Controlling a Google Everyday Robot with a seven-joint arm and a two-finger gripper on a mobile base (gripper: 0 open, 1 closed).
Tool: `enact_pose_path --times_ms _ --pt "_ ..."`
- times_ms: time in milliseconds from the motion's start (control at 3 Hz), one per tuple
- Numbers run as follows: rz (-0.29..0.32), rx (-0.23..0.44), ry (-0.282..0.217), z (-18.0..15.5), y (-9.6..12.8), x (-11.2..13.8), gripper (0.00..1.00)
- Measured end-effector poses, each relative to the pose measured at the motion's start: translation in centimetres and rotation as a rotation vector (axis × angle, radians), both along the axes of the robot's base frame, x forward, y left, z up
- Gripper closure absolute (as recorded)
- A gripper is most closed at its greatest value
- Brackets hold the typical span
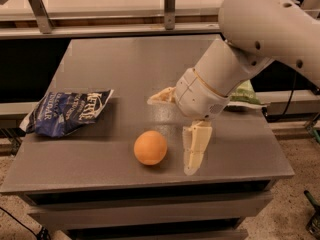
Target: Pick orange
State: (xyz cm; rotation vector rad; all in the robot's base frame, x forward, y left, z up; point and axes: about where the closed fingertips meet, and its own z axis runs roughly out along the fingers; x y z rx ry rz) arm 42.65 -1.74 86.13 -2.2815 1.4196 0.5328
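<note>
The orange [150,147] is a round, smooth orange fruit resting on the grey table [115,64] near its front edge. My gripper [170,134] hangs from the white arm just right of the orange. Its fingers are spread wide: one cream finger [196,147] points down at the table right of the orange, the other [162,97] sticks out leftward behind the orange. The gripper is open and holds nothing. The orange lies close to the gap between the fingers, apart from both.
A dark blue chip bag [67,111] lies at the table's left edge. A green bag [246,95] is partly hidden behind my arm at the right edge. A rail and posts run behind the table.
</note>
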Motion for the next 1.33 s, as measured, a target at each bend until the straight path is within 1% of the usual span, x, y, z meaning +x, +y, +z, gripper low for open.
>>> enact_pose_path --times_ms 667,1000,1333 --pt "0.04 0.014 0.058 -2.0 1.4 -0.8 0.0" --pt "0.051 0.033 0.083 -2.3 1.8 -1.0 0.18" --pt "0.067 0.033 0.097 -1.9 2.3 -1.6 0.41"
